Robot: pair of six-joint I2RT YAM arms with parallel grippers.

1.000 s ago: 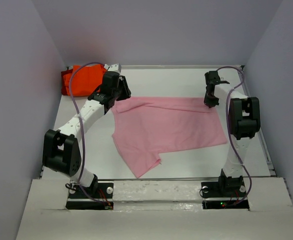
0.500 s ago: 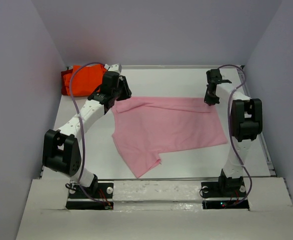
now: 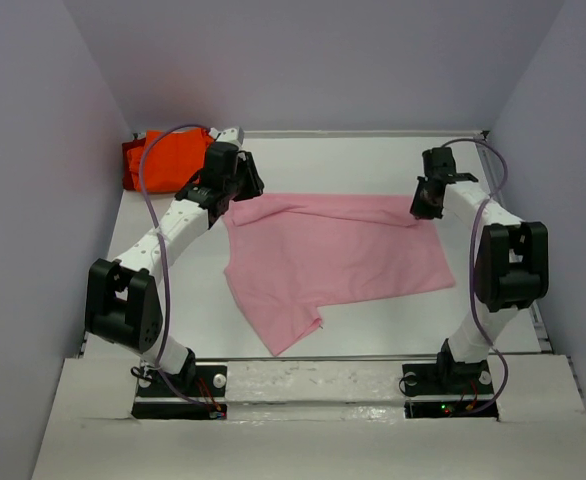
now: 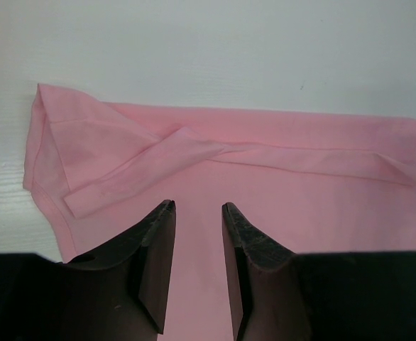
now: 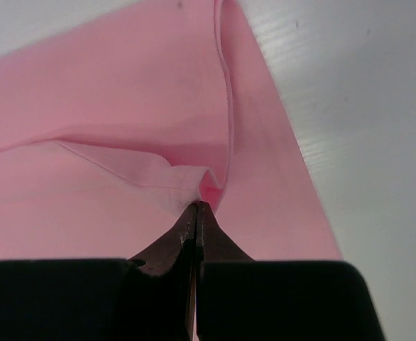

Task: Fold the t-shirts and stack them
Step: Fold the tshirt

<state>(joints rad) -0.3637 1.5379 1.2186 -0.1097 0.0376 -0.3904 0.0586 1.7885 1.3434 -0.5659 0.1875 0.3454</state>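
right arm (image 3: pixel 511 262) has swung its elbow outward this last second; right fingers (image 5: pixel 179 238) barely shifted, and the pink t-shirt (image 3: pixel 338 255) still lies flat on the table (image 3: pixel 373 160). i judge the fold not started. only the right wrist view shows them pinching the shirt's far right corner. left fingers (image 4: pixel 155 249) are spread over the far left sleeve. an orange t-shirt is heaped far left.

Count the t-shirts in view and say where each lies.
2: a pink t-shirt spread across the middle, and an orange t-shirt bunched in the far left corner. That orange heap may hide more.

White table (image 3: pixel 373 320); pale lilac walls (image 3: pixel 323 60) enclosing three sides.
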